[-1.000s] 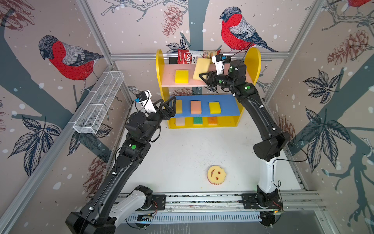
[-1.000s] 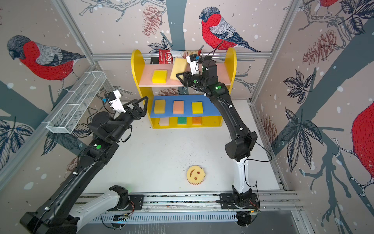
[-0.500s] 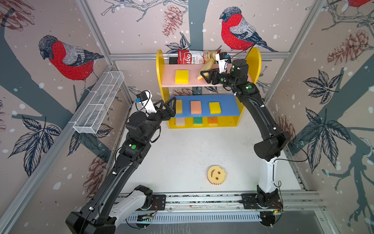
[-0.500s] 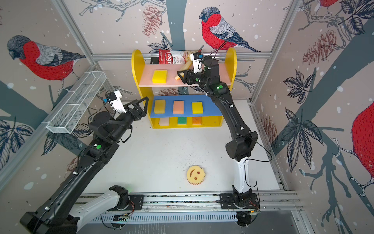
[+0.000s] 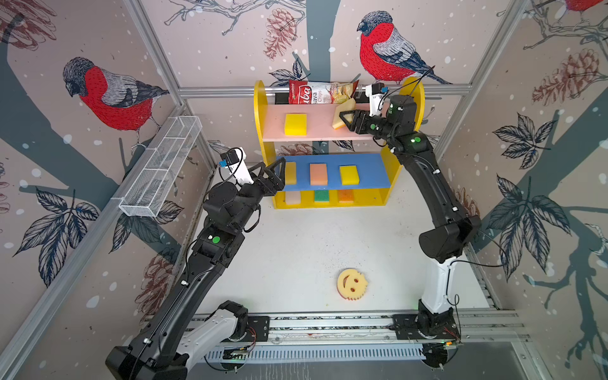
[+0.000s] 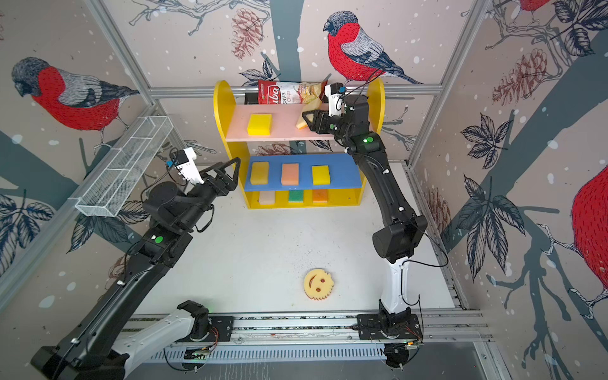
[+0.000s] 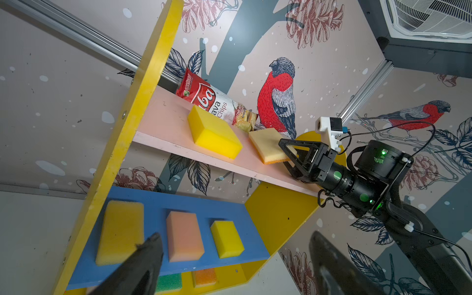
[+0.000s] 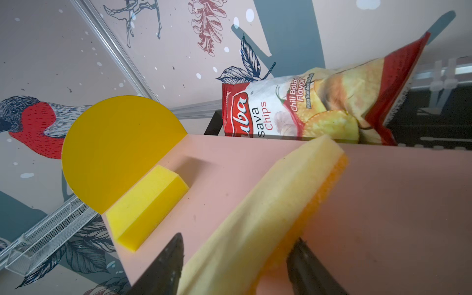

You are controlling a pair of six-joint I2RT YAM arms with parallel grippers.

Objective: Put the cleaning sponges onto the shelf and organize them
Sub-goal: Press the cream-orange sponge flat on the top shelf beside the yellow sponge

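cream sponge [image 8: 255, 217]: tilted on pink top board of shelf [image 5: 260, 115], between the jaws of right tool [image 5: 344, 119], can't tell if pinched
left tool [image 6: 232, 174]: spread, empty
feel: light, squishy, I'd grab the long sides

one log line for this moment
phase: placing | right end effector: around tilted cream sponge on pink board, grip unclear | left end effector: open, empty, by blue board | pending: smiley sponge on table
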